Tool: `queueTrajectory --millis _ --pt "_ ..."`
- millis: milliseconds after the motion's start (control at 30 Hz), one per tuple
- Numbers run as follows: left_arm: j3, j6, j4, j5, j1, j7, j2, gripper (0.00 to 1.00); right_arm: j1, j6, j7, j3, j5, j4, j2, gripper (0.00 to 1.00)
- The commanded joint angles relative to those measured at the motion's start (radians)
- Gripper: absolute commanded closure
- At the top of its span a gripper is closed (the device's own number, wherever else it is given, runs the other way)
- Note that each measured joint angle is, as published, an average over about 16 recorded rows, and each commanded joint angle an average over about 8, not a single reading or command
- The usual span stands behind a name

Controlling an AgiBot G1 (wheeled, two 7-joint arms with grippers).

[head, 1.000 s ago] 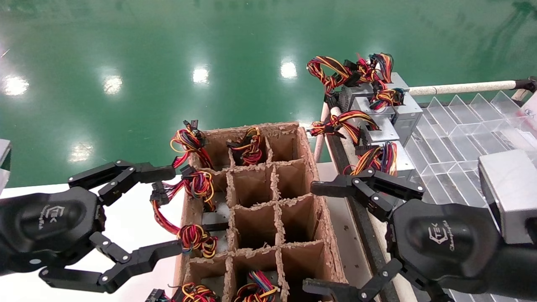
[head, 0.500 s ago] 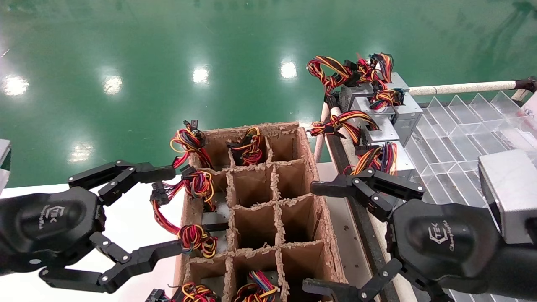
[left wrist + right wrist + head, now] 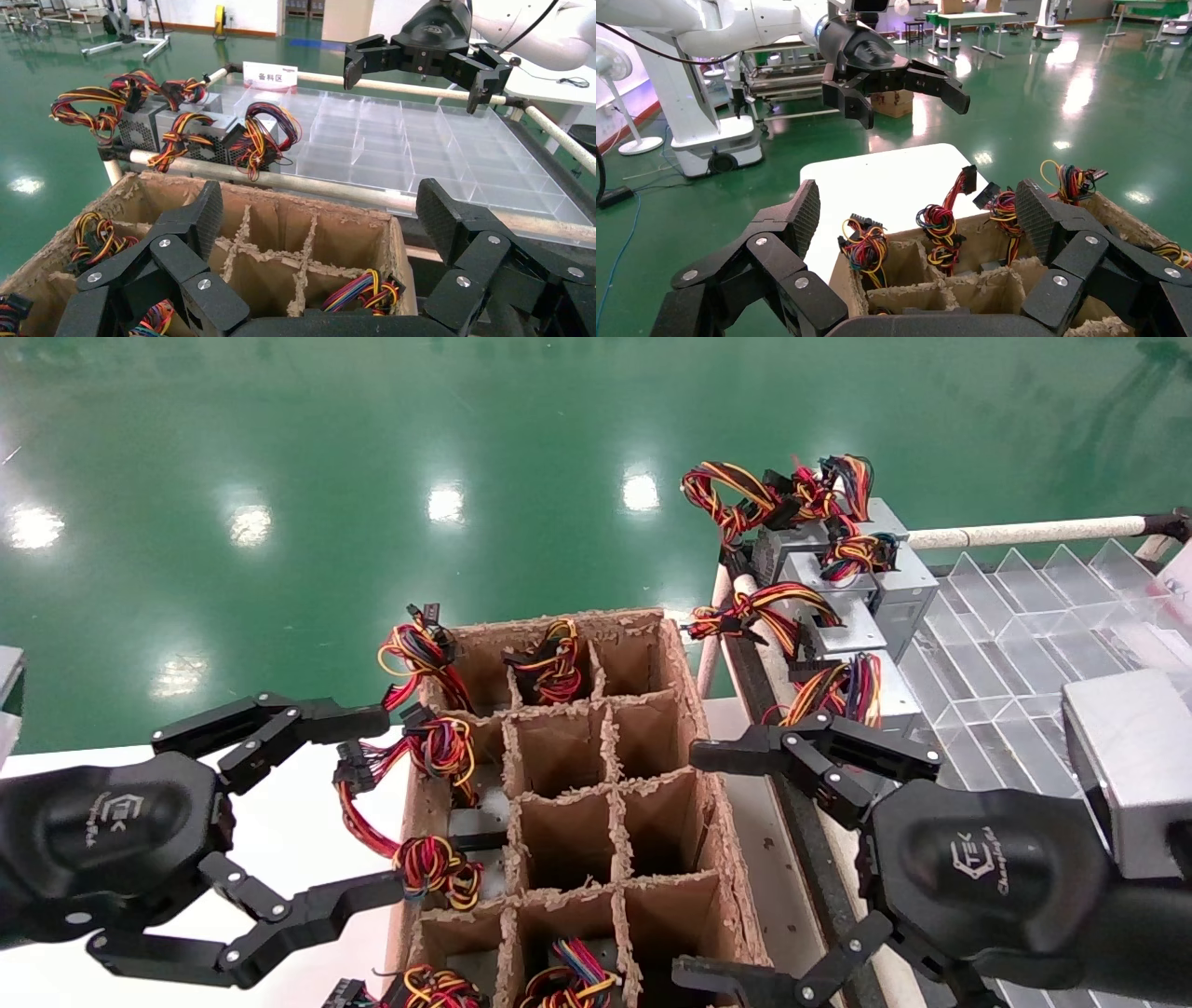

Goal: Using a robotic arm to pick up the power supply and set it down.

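My right gripper [image 3: 684, 864], the robotic arm with the silver boxy wrist, hangs open at the right side of a cardboard divider box [image 3: 694, 728]. Nothing is between its fingers. The power supply [image 3: 570, 973] sits in the near middle cell. Its orange, yellow, red, purple and black wire bundle [image 3: 364, 291] shows; part of its grey body is visible in the cell. My left gripper [image 3: 393, 803] hangs open and empty at the box's left side, close to the wire bundles of the left column. From each wrist, the own gripper [image 3: 320, 210] [image 3: 917, 207] looks across the box.
Other cells hold power supplies with red-yellow-black bundles [image 3: 438, 747]; the rest of the middle and right cells are bare. Several grey power supplies [image 3: 843, 626] lie at the left edge of a clear compartment tray [image 3: 1006, 645]. A padded rail [image 3: 1024, 533] runs behind it. A white table [image 3: 279, 831] lies under the left gripper.
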Motion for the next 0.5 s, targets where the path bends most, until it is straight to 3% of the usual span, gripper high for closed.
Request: queueTrajectory --millis 33,500 --pt "0.0 0.0 0.0 0.0 0.0 0.0 0.0 0.0 0.0 0.0 0.0 0.0 0.0 0.0 0.0 0.0" --pt "0.0 0.0 0.0 0.0 0.0 0.0 0.0 0.0 0.0 0.0 0.0 0.0 0.0 0.0 0.0 0.0"
